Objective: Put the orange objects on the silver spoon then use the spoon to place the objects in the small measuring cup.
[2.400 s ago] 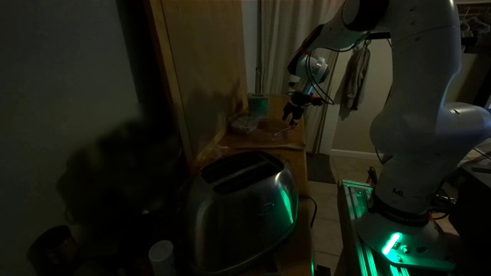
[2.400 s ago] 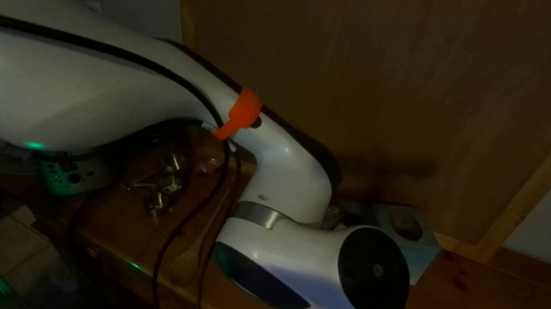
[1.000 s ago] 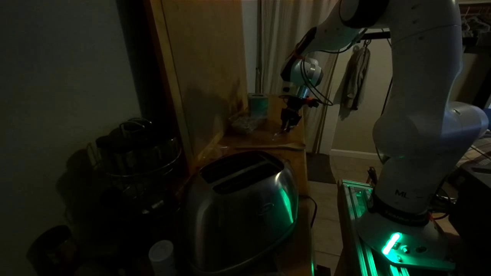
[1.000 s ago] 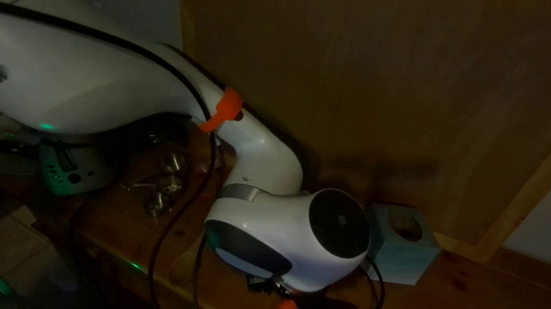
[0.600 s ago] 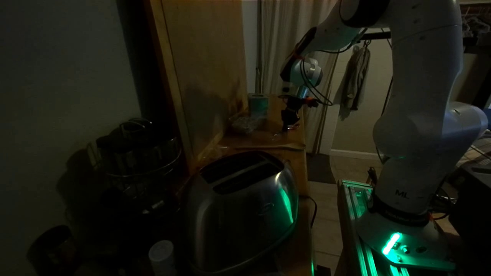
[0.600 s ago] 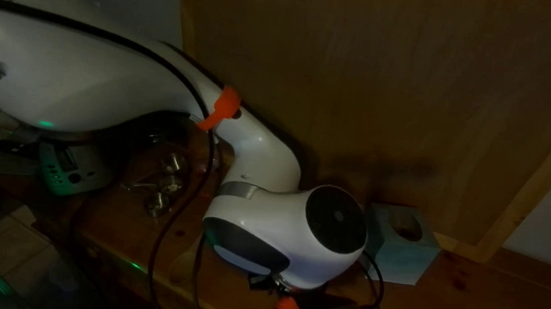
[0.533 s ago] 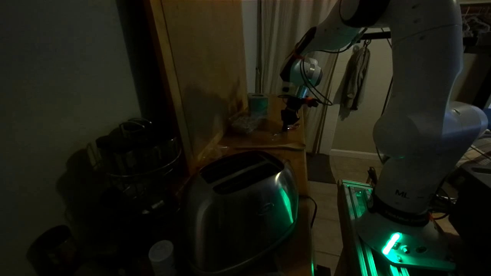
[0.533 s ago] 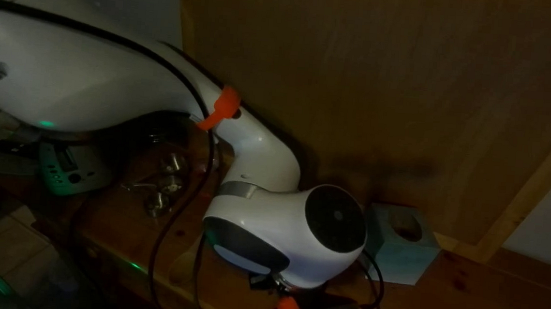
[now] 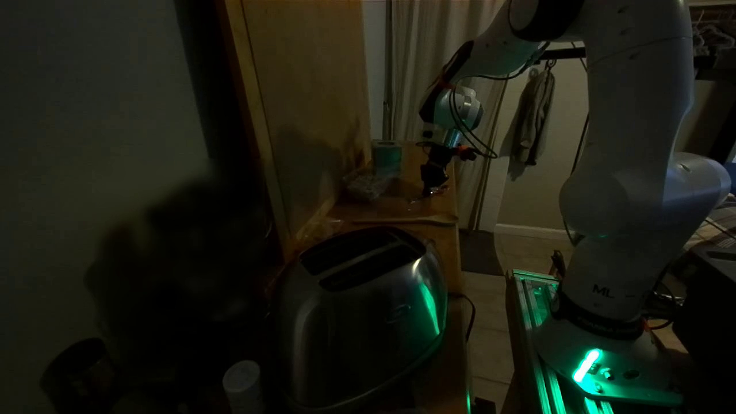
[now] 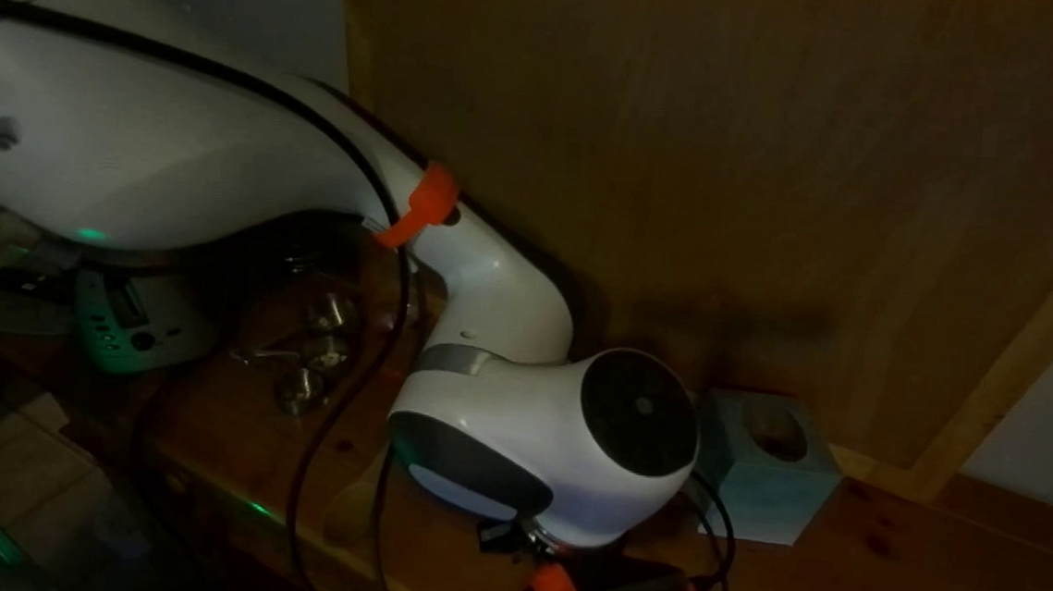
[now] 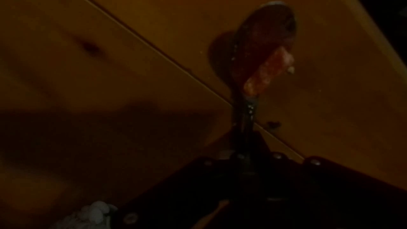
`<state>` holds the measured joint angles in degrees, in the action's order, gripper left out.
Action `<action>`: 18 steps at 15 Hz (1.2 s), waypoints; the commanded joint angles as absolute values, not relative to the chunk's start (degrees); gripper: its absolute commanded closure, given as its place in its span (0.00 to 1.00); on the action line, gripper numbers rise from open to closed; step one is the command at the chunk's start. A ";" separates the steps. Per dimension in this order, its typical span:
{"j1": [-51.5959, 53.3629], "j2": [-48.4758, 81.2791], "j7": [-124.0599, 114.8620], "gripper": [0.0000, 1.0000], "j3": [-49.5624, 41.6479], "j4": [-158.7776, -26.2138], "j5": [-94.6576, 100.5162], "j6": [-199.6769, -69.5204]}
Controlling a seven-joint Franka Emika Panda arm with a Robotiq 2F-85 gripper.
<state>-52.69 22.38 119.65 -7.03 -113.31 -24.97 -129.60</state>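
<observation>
My gripper [image 11: 246,140] is shut on the handle of the silver spoon [image 11: 279,19], its dark fingertips pinching just behind the bowl. An orange object [image 11: 270,70] lies across the lower part of the bowl. The picture is too dark to tell whether the spoon rests on the wood or hangs just above it. In an exterior view the gripper [image 9: 426,192] points down at the tabletop, with the spoon bowl [image 9: 440,190] glinting beside it. Several metal measuring cups [image 10: 302,389] stand together in an exterior view; which is the small measuring cup I cannot tell.
A wooden spoon [image 9: 425,220] lies between the gripper and the toaster [image 9: 368,322]. Behind the gripper are a teal tissue box [image 10: 768,479] and a clear plastic package [image 9: 368,185]. A wooden panel [image 10: 730,161] walls off the back. Cables hang from the arm.
Over the last couple of seconds the arm came down and toward the toaster onto the spoon. The jaws then closed on its handle. In the last half second the arm has barely moved.
</observation>
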 commanded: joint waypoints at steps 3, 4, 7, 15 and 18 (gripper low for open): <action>-50.70 18.00 119.58 0.95 -7.96 -116.35 -24.51 -128.23; -50.29 17.21 119.42 0.95 -8.02 -116.88 -24.52 -127.96; -48.43 13.92 119.19 0.95 -8.28 -119.70 -24.71 -128.31; -44.80 12.65 119.95 0.92 -9.96 -120.64 -25.55 -127.87; -44.38 11.55 120.68 0.95 -10.00 -122.10 -25.43 -127.85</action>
<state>-46.82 12.60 119.64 -8.11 -121.11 -25.00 -128.38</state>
